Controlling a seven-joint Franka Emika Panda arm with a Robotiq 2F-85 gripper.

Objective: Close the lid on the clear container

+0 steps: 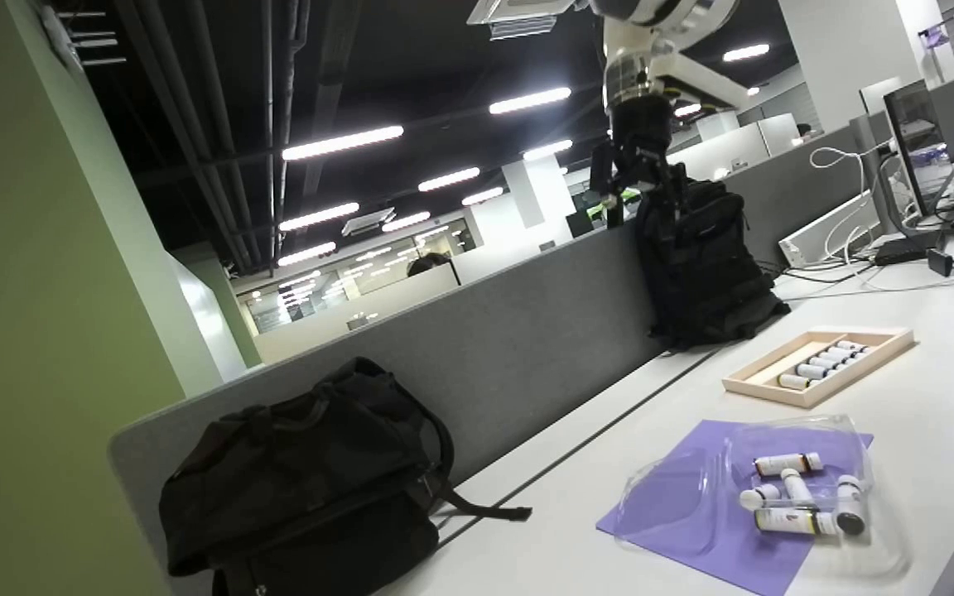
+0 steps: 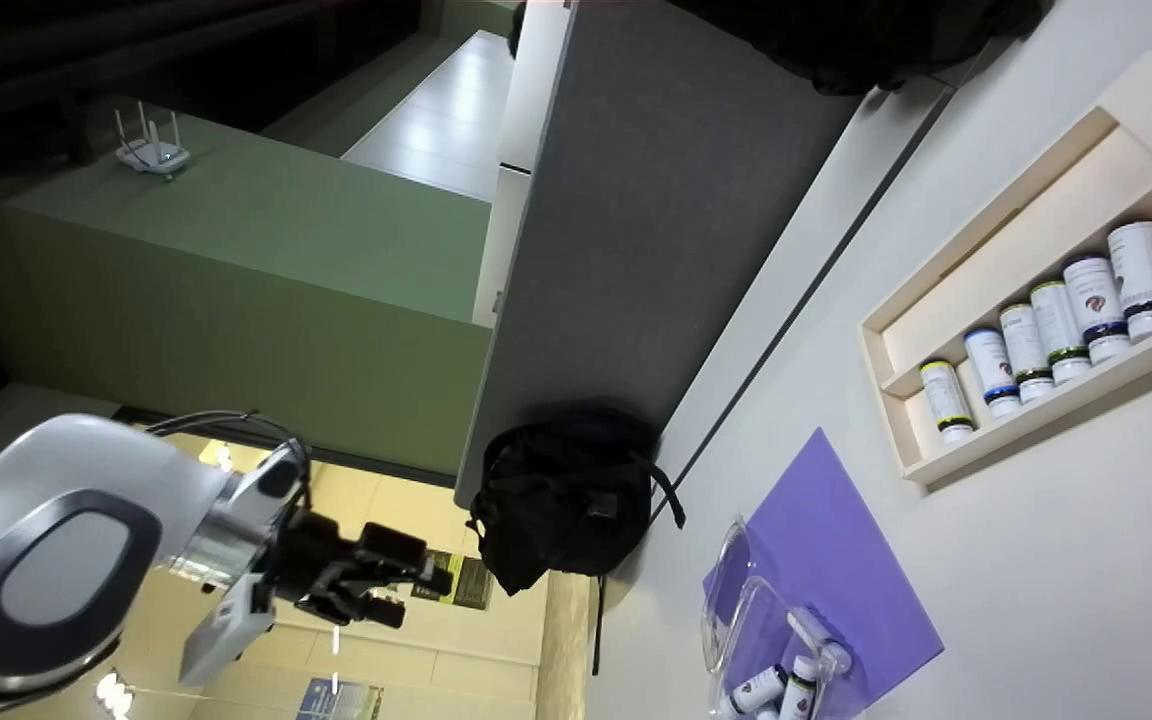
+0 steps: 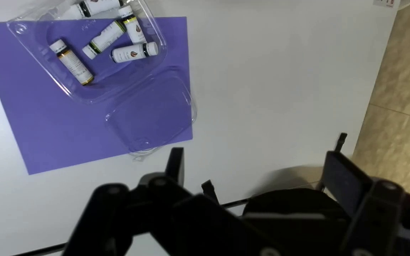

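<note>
The clear container (image 1: 883, 542) lies on the table, partly over a purple sheet, with several white-labelled bottles in it. Its lid (image 1: 663, 505) lies folded open flat beside it. The container also shows in an exterior view (image 2: 748, 635), cut by the lower edge, with the lid (image 2: 721, 600) next to it. In the wrist view the container (image 3: 87, 95) is at upper left and the lid (image 3: 151, 112) is below it, apparently joined along one edge. My gripper (image 1: 644, 207) is open and empty, high above the table; it also shows in the wrist view (image 3: 256, 164).
The purple sheet (image 3: 16, 106) lies under the lid and part of the container. A wooden tray (image 2: 1086, 392) with several bottles stands nearby. Black backpacks (image 1: 303, 480) lean along a grey divider (image 1: 543, 323). A monitor (image 1: 920, 149) and cables stand at the far end.
</note>
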